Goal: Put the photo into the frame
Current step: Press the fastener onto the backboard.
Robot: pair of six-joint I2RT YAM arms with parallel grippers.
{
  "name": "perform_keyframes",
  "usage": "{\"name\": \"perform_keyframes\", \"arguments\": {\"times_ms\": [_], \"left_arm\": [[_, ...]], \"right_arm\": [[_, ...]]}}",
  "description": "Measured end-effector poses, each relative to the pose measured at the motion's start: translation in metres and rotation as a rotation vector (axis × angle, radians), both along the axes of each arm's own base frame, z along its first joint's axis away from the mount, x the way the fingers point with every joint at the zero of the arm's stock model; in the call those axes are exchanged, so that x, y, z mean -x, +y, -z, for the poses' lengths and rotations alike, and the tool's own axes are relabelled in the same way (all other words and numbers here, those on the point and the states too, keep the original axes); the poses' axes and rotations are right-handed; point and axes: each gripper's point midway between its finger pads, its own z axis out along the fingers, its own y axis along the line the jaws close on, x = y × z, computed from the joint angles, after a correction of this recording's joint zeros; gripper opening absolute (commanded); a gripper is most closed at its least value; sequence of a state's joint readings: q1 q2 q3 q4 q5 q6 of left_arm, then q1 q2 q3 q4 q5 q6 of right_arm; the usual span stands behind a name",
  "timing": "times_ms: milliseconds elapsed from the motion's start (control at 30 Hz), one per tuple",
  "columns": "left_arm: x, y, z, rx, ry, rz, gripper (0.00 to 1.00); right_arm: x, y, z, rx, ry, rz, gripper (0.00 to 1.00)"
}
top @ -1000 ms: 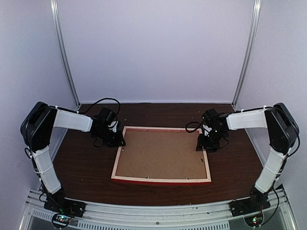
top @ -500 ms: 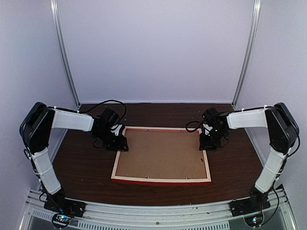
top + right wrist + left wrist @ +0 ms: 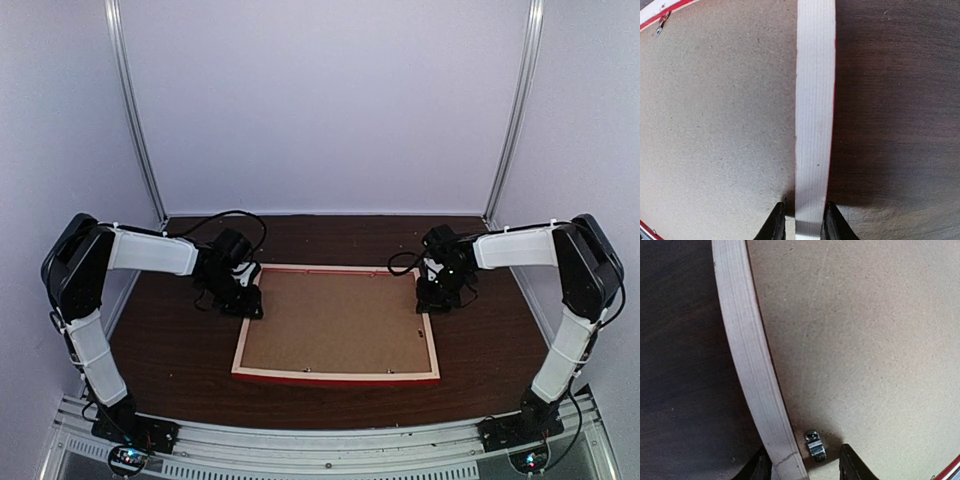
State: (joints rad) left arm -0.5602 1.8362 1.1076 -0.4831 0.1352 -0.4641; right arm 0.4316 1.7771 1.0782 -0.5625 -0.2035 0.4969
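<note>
- Black fingers (image 3: pixel 850 465) of the left gripper (image 3: pixel 802 467) are standing spread, straddling the frame (image 3: pixel 335 377) at its left rail, with a small metal clip (image 3: pixel 815 446) sitting in the gap just inside that rail.
- Across the frame, the right gripper (image 3: pixel 805 222) is straddling the right rail, one finger on the inner side and one on the outer.
- A second earlier the left gripper was already over the left rail, a little nearer the frame's far-left corner. It is still sitting over the rail.
- The right gripper is staying at nearly the same spot on the far end of the right rail, and the frame itself is lying where it lay.
- The frame is resting back-up at the middle of the dark wooden table (image 3: pixel 180 350), showing pale bare wood on top and red along its near outer edge.
- A plain brown backing board (image 3: pixel 335 320) is filling its opening.
</note>
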Motion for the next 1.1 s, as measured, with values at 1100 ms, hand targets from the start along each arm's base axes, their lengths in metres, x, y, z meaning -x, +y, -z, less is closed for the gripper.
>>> {"name": "perform_keyframes", "arguments": {"times_ms": [1100], "left_arm": [[-0.0034, 0.0048, -0.0016, -0.010, -0.049, -0.019, 0.53]], "right_arm": [[0.0000, -0.0012, 0.0008, -0.015, -0.022, 0.003, 0.20]]}}
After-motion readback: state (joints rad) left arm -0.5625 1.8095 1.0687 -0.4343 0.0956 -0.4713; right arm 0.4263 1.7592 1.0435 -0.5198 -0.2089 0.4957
